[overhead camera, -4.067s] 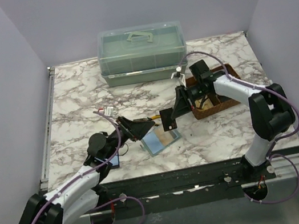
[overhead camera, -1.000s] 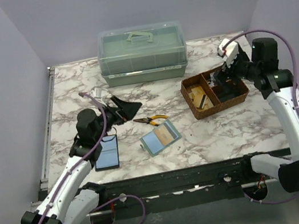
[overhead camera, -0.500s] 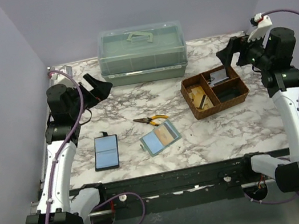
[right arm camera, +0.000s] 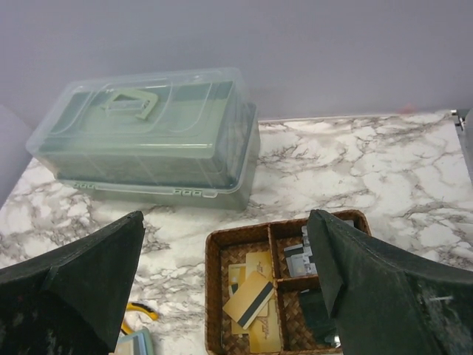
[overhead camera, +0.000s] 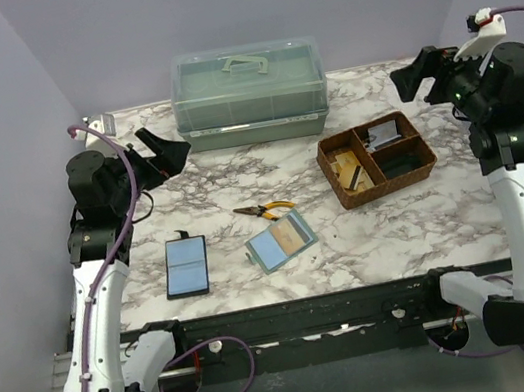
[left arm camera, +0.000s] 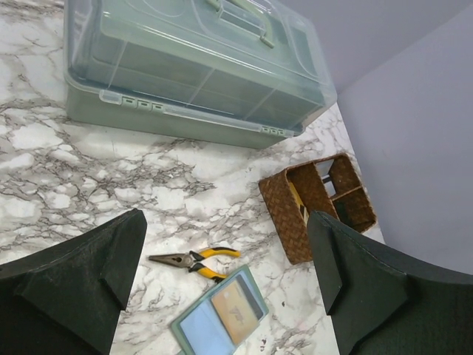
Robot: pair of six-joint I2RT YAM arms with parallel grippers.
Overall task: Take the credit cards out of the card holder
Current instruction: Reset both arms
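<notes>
Two-panel card holder [overhead camera: 270,250], open flat (pale teal), tan card [overhead camera: 294,236] showing

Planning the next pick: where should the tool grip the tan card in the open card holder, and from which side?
The tan card lies flat in the open card holder, so probably come straight down and pinch an exposed edge. Which edge clears the pocket is too small to tell.
</notes>
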